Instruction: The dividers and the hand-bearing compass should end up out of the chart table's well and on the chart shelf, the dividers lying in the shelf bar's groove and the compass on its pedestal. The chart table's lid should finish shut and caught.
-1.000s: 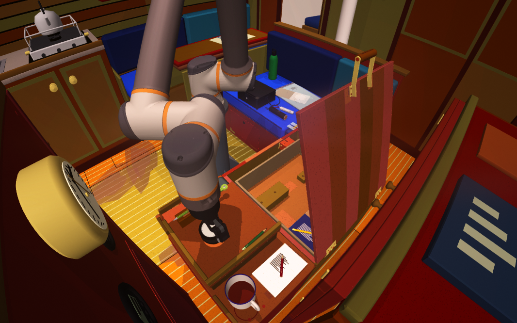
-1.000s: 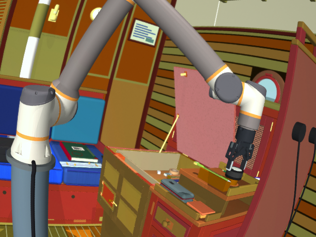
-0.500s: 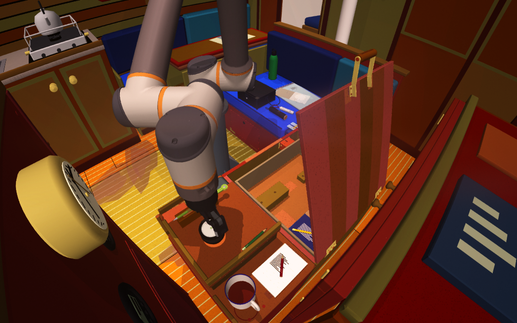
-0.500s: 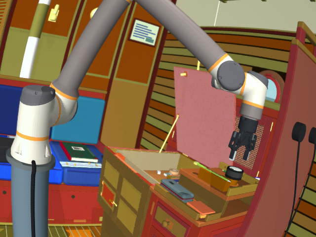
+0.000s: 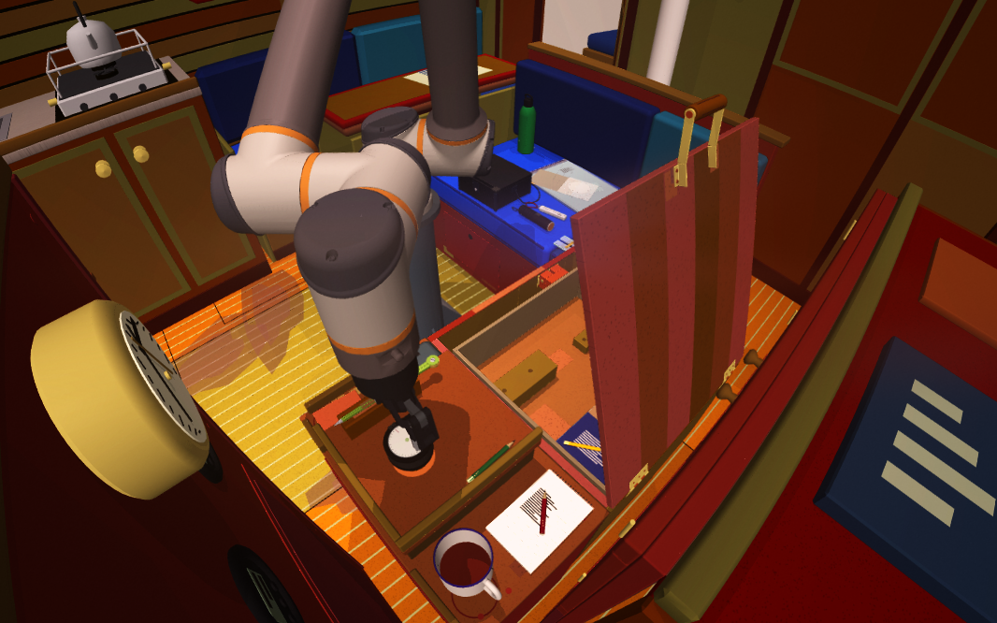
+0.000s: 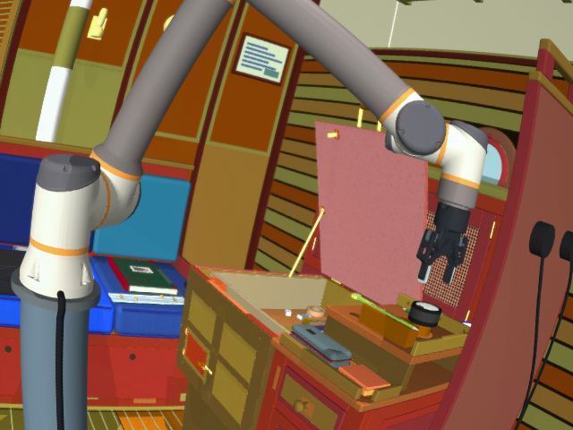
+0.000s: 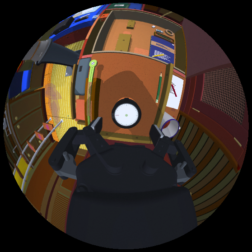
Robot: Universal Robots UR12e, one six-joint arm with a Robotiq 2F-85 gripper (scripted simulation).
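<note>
On the chart shelf (image 5: 433, 448) the round black compass (image 5: 406, 445) (image 6: 424, 314) (image 7: 126, 115) with its white dial sits on an orange pedestal. The green dividers (image 7: 90, 90) (image 6: 383, 309) lie along the groove of the shelf bar at the shelf's edge. The chart table's red lid (image 5: 661, 308) (image 6: 370, 208) stands raised, held by a thin stay, and the well (image 5: 547, 360) (image 7: 138, 33) lies uncovered below it. My gripper (image 6: 439, 273) (image 7: 127, 130) hangs a short way above the compass, open and empty.
Behind the shelf the well holds a wooden block (image 5: 524, 375) and a blue booklet with a yellow pencil (image 5: 584, 444). A green pencil (image 5: 491, 461) lies on the shelf. A mug (image 5: 464, 564) and a notepad with a red pen (image 5: 540, 518) sit beside it.
</note>
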